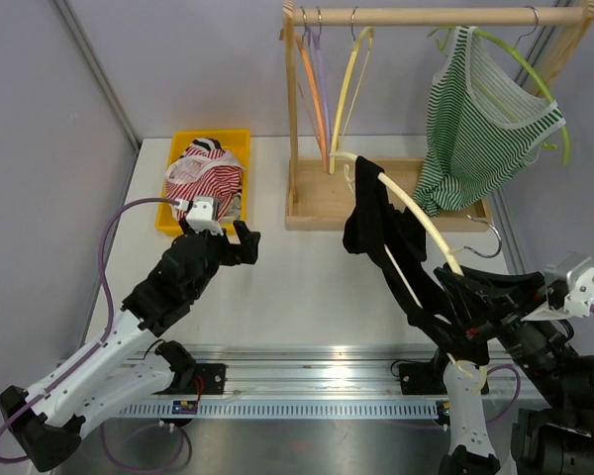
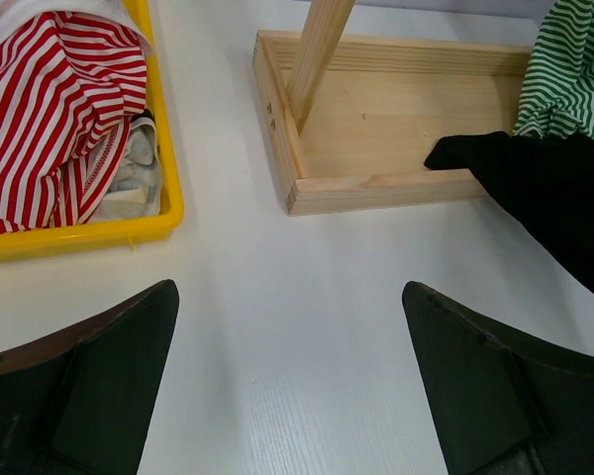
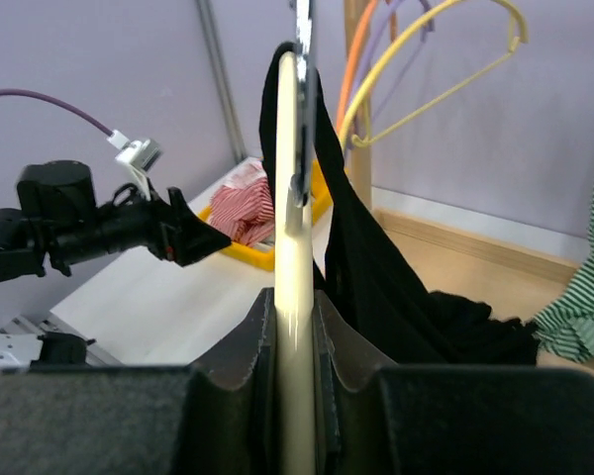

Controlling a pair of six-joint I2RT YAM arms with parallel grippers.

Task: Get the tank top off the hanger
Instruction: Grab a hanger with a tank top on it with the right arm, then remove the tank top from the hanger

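White tabletop (image 1: 277,287), pale lilac walls, and at the far side a wooden rack (image 1: 436,16) with 3 bare hangers and a green striped top (image 1: 475,129) on its rail. To the left sits a yellow bin (image 1: 213,135) with a red-and-white striped garment (image 1: 206,183) heaped in it.

From where I stand, the job's piece looks to be the black tank top (image 1: 371,213). It is off the rail, draped on a cream hanger (image 3: 295,198) that slants up over the table in front of the rack's base. The right gripper (image 3: 295,317) has its 2 fingers pinched on that hanger's middle, which runs edge-on between them. The left gripper (image 2: 289,376) hovers well above bare table near the bin, fingers spread wide, holding nothing.

The top looks light, soft and limp, a thin knit that will sag, stretch and bunch rather than keep any shape. It should not be fragile, though a strap could snag on the hanger's shoulder. I would take it with the free left claw at the thick gathered cloth near the upper end, or at 1 strap where it loops over the arm, then draw it along and off the tip while the right keeps the hanger steady.
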